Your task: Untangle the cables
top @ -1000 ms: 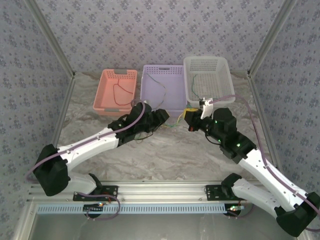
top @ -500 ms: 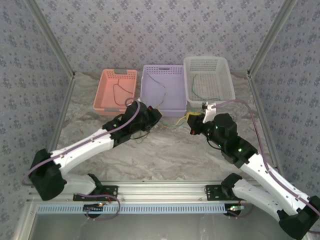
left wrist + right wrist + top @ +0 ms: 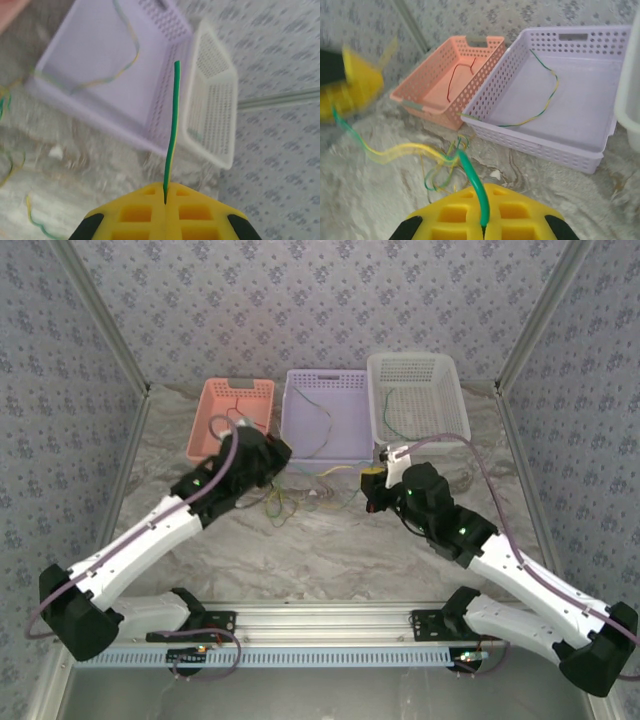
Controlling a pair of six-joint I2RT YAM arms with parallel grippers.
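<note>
The left pincer (image 3: 165,192) was closed on the end of a green cable (image 3: 171,125), which stood straight out from between its yellow pads (image 3: 197,212). The right pincer (image 3: 482,200) was likewise clamped shut, gripping a green strand (image 3: 469,171) that curved up out of its grip and ran left, turning yellowish, toward the blurred left pincer; whether both held one and the same cable could not be told. Just beyond the right pincer a loose tangle of cables (image 3: 442,172) lay on the marbled worktop (image 3: 330,550), in front of the baskets. Farther back three baskets stood side by side: a salmon basket (image 3: 482,75) holding a dark cable (image 3: 451,85), a lavender basket (image 3: 540,145) holding a yellow-and-green cable (image 3: 547,97), and a white basket (image 3: 215,115) on the right.
</note>
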